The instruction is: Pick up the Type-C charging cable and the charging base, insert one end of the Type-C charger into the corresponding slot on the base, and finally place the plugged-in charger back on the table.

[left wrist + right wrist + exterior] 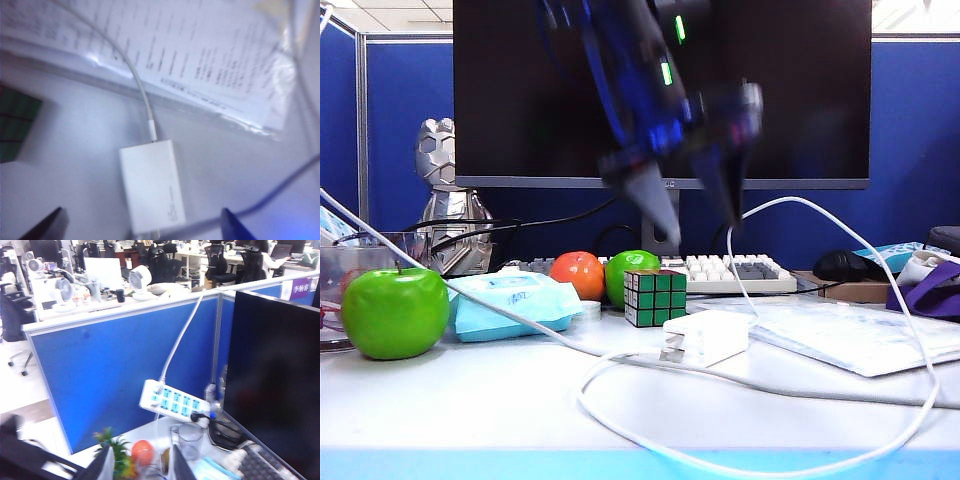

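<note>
The charging base (pixel 152 186) lies on the table (pixel 85 130), the Type-C charging cable (pixel 141 87) plugged in at its 12 o'clock edge. Its print reads "65W". The left gripper (pixel 140 227) hovers above, fingers (pixel 237 227) wide, empty. The right gripper (pixel 140 465), raised, stands narrowly parted, empty.

You see the left arm (pixel 640 80) as a blurred blue-and-black housing with two small green lights. Its left gripper (pixel 700 205) ends in two long, dark, tapering fingers (pixel 655 205). Your right gripper (pixel 140 462) shows only as two dark, flat finger (pixel 102 467) tips.
</note>
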